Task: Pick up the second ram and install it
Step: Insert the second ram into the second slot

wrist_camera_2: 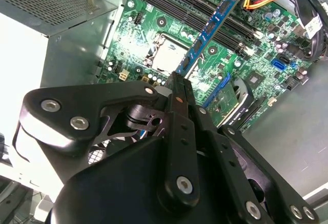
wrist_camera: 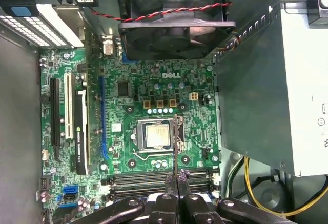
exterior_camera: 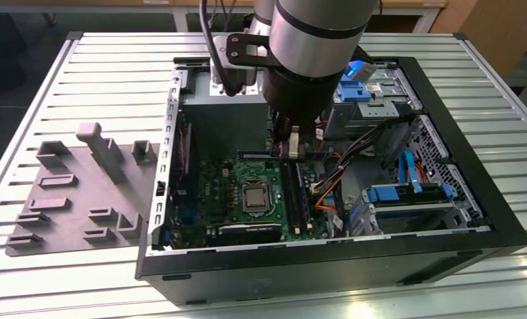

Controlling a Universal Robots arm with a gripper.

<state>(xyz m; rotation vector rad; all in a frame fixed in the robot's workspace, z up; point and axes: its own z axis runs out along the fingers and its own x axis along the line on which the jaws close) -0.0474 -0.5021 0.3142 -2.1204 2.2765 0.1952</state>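
We see gripper [wrist_camera: 177,177] clamped on second ram [wrist_camera_2: 210,26], held edge-on over mobo [wrist_camera: 200,137] slots inside open PC case [exterior_camera: 334,262] on tabletop [exterior_camera: 112,60]; seated or not, can't tell.

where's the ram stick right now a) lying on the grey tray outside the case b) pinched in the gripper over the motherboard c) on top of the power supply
b: in the second wrist view the gripper is shut on the second ram, which juts out over the green motherboard.
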